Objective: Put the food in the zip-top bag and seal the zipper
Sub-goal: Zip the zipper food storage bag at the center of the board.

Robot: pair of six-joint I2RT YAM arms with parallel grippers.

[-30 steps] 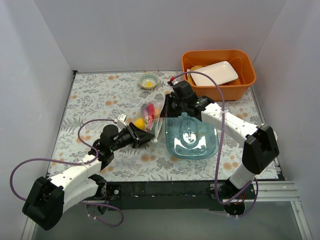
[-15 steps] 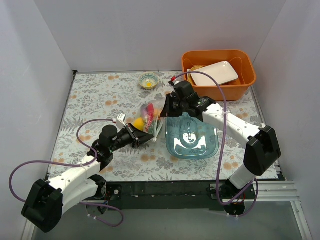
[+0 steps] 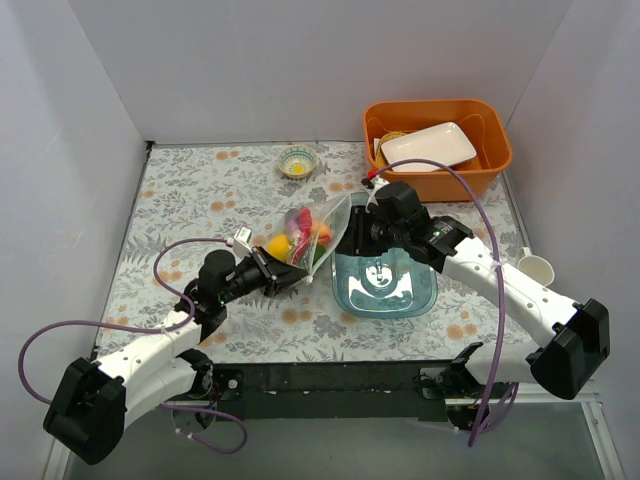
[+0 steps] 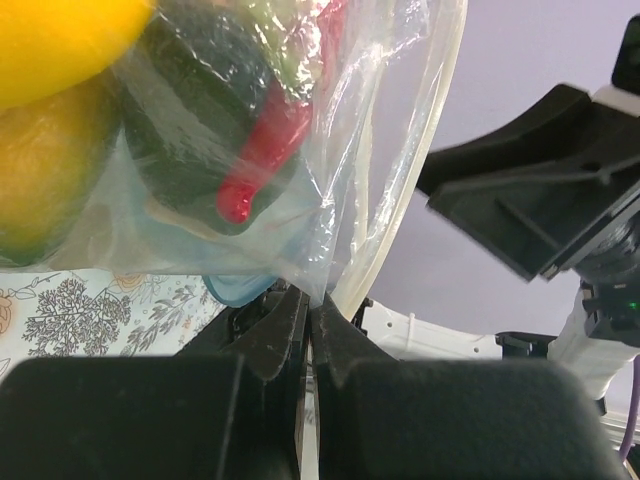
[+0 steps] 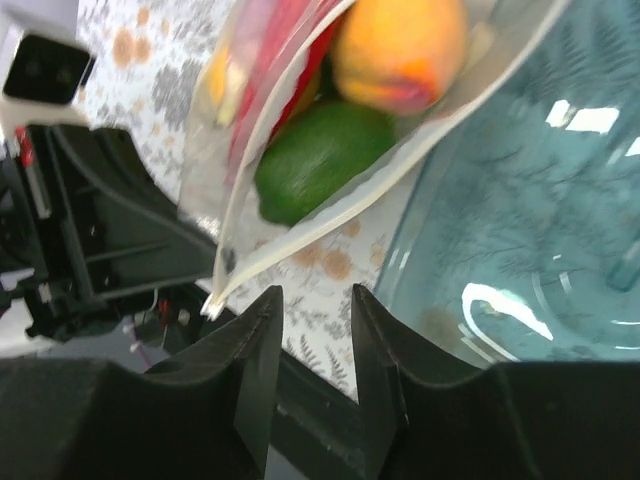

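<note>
The left gripper [image 4: 312,300] is clamped on a corner of the zip-top bag [image 3: 312,232], just beside the zipper [image 4: 395,190]. The right gripper [image 5: 315,300] is parted, with nothing held. The bag is found between them, just beside the blue tray [image 3: 425,295]. A peach [image 5: 400,45], lime [image 5: 320,155] and chilli [image 4: 262,150] are seen inside, so loading is judged done. The zipper's strips appear parted, though the view is poor; sealing remains.
</note>
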